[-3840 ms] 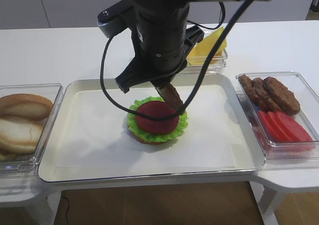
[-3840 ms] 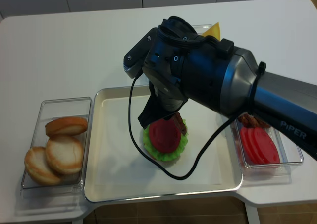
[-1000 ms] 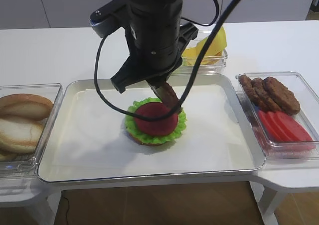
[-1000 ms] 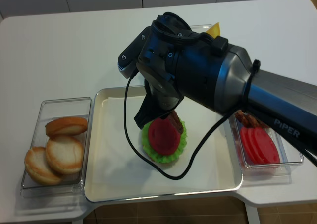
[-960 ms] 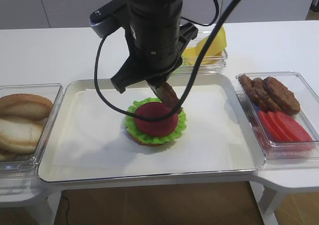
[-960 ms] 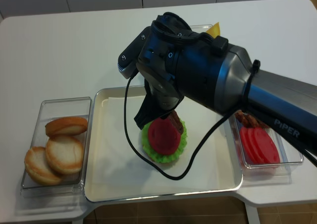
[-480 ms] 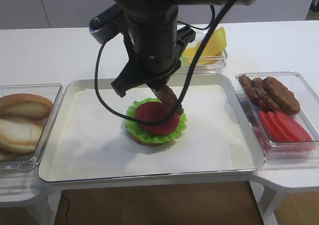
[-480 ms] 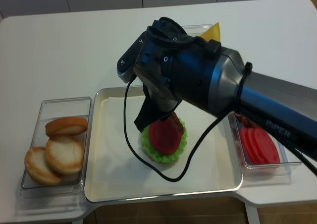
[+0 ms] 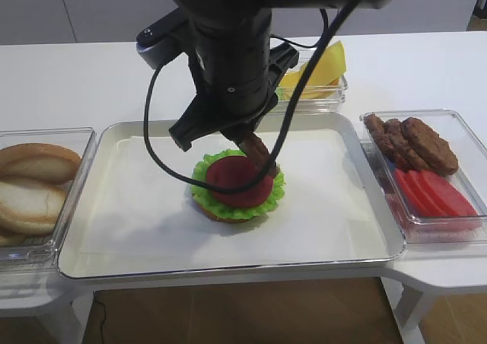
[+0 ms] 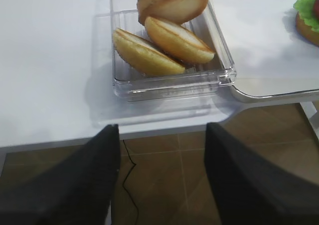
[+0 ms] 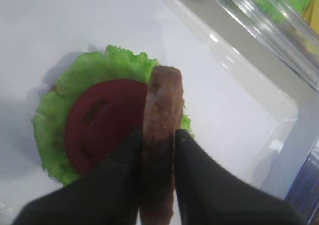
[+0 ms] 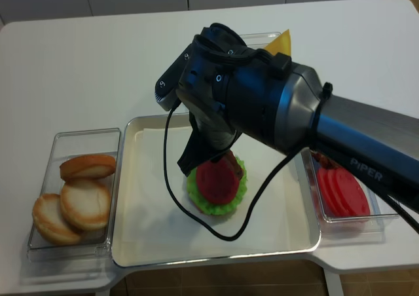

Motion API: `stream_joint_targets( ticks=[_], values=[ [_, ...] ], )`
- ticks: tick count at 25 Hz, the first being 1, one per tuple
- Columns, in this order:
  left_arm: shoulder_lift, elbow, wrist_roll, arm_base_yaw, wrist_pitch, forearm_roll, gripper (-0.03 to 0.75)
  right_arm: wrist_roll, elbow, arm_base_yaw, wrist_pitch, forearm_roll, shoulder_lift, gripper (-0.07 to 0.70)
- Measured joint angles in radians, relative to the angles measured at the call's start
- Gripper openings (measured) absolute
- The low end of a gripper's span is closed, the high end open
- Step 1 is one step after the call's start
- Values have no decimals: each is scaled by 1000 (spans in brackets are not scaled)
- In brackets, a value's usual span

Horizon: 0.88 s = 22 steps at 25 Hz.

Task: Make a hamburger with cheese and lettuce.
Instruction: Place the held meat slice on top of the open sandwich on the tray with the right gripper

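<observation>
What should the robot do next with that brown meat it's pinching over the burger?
Probably lower and release it. The right gripper pinches the patty on edge, just above the tomato slice on the hamburger, so laying it flat on the tomato looks like the next step.

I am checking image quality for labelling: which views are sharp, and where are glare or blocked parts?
Right wrist view: the patty is fairly sharp, the right hand dark and blurred, with glare on the tray rim. Both exterior views: evenly lit, but the arm hides part of the hamburger. Left wrist view: sharp buns, soft shadows.

cheese (image 9: pixel 323 64) mostly behind the right arm (image 9: pixel 232 47)
</observation>
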Motion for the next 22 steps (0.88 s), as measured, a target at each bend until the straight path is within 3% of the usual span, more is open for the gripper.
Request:
stream_joint_targets(
  ticks=[9, 22],
  values=[
    [0, 0, 0, 0, 0, 0, 405, 0, 0, 0, 0, 36, 0, 181],
    [0, 0, 0, 0, 0, 0, 405, -18, 0, 0, -24, 117, 0, 432]
  ],
)
